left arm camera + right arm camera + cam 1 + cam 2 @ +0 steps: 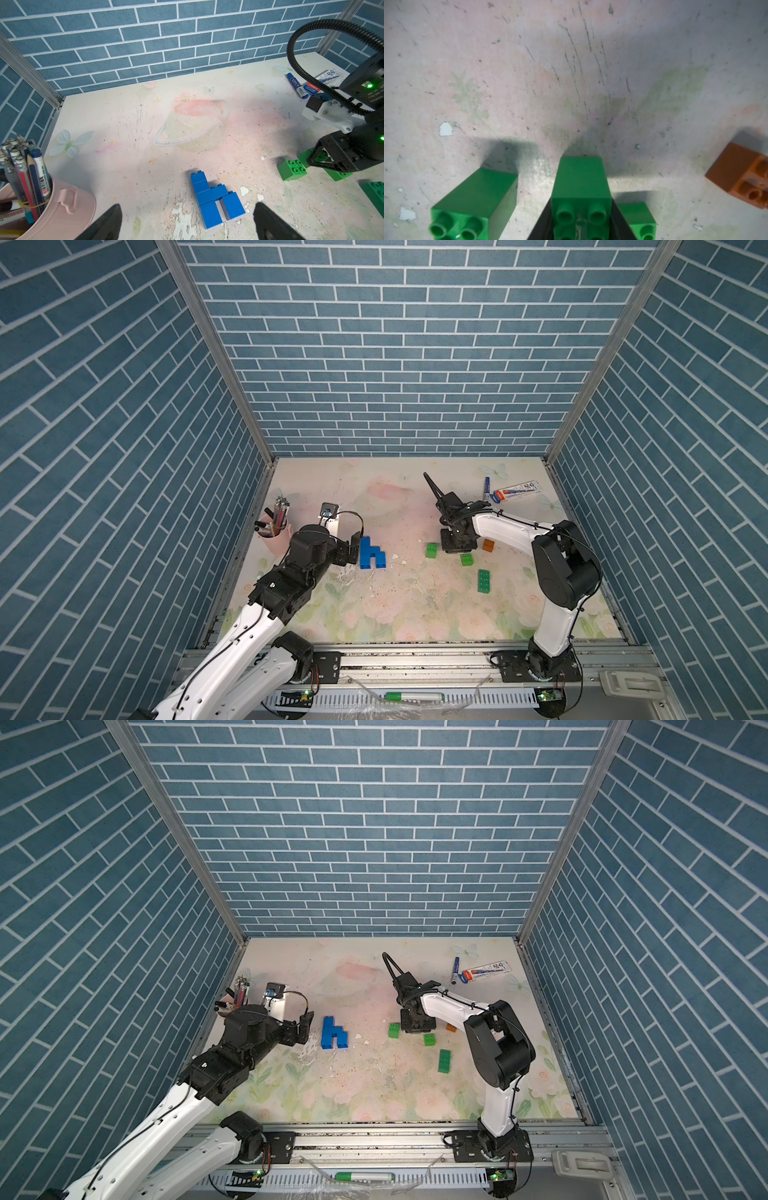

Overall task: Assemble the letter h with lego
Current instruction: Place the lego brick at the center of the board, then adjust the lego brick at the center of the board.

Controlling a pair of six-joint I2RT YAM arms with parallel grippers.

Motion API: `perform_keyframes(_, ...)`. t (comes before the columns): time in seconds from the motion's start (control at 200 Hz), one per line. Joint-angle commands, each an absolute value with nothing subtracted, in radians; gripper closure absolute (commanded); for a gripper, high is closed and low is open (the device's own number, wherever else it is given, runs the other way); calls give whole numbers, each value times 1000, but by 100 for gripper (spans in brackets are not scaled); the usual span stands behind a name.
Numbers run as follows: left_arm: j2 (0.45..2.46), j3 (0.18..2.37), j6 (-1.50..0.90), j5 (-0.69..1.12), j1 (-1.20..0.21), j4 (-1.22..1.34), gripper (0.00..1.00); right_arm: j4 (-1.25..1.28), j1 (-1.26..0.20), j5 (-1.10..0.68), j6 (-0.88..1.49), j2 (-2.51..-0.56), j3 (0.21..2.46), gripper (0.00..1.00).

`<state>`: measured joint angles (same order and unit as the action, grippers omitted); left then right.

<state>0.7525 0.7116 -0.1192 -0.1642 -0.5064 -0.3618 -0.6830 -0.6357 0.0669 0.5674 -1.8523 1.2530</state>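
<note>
Several blue lego bricks, joined in an h shape, lie flat on the table's left half. My left gripper stands open just left of it, with nothing between its fingers. My right gripper points down, shut on a square green lego brick; in both top views the gripper hides this brick. Loose green bricks sit on either side, a long green one lies nearer the front, and an orange one is to the right.
A pink cup of pens stands at the left wall beside my left arm. A blue marker and a flat package lie at the back right. A green marker rests on the front rail.
</note>
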Motion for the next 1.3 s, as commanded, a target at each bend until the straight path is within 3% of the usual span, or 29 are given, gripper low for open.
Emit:
perform_keyframes(0.0, 755, 703, -124, -177, -506, -368, 1, -715, -633, 59, 554, -1861, 1262, 81)
perform_keyframes(0.23, 758, 705, -126, -175, -506, -372, 1, -749, -634, 69, 540, -1837, 1288, 60)
perform_keyframes(0.49, 753, 704, -126, -180, -506, -373, 1, -773, -634, 71, 535, -1800, 1301, 44)
perform_keyframes(0.855, 755, 704, -125, -181, -507, -374, 1, -759, -763, -3, 570, -1683, 1330, 47)
perform_keyframes(1.295, 752, 703, -123, -184, -507, -374, 1, -647, -838, -81, 598, -1793, 1304, 49)
